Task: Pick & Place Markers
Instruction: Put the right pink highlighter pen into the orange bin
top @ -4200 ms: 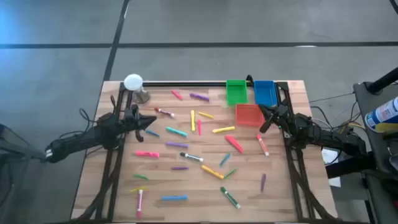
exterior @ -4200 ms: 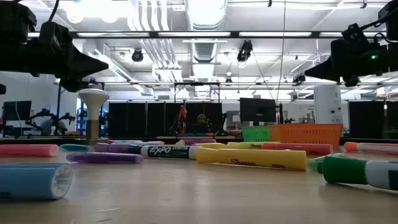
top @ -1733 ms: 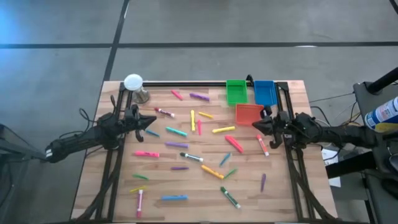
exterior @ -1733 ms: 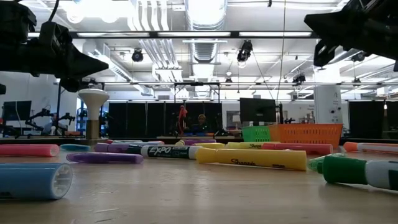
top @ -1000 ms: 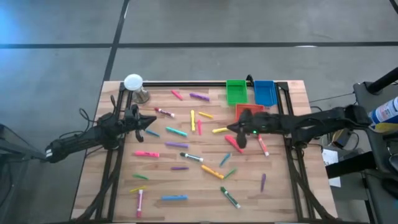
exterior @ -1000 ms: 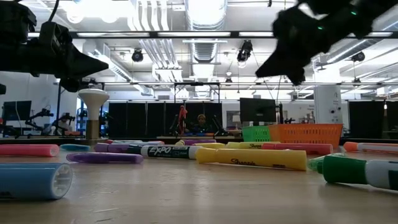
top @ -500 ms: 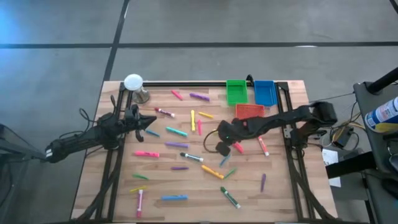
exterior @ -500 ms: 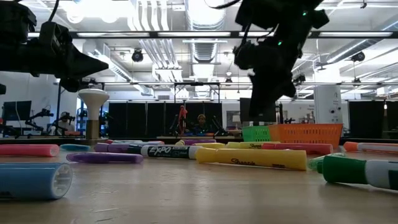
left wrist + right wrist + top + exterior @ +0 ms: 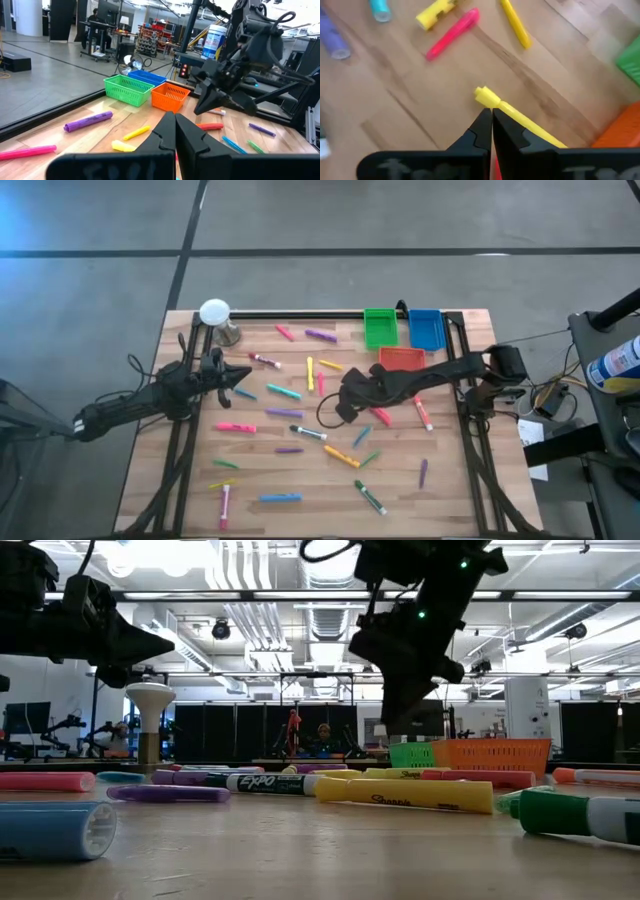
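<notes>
Reaching in from the right edge of the high view, the right arm stretches across the wooden table (image 9: 470, 480), and its right gripper (image 9: 343, 412) hangs over the middle of the frame. Its two fingers are pressed together with nothing between them. In the right wrist view those closed fingers (image 9: 489, 131) point down at a yellow marker (image 9: 520, 117) lying slantwise on the wood, with a pink marker (image 9: 452, 33) and another yellow one (image 9: 515, 23) higher in that frame. In the low view this gripper hangs clear above the tabletop, just above the middle of the frame.

At centre left of the high view the left gripper (image 9: 238, 375) sits over the table's left side, fingers also together and holding nothing; the left wrist view shows them meeting in a closed point (image 9: 175, 131).

Across the table lie the markers (image 9: 300, 433), scattered singly from the upper middle of the high view down to the lower middle, all flat on the wood and well apart from one another for the most part. In the upper right of the table stand a green bin (image 9: 379, 328) and a blue bin (image 9: 426, 329) side by side, with an orange bin (image 9: 402, 358) just below them. A white lamp (image 9: 214, 313) stands at the table's upper left corner.
</notes>
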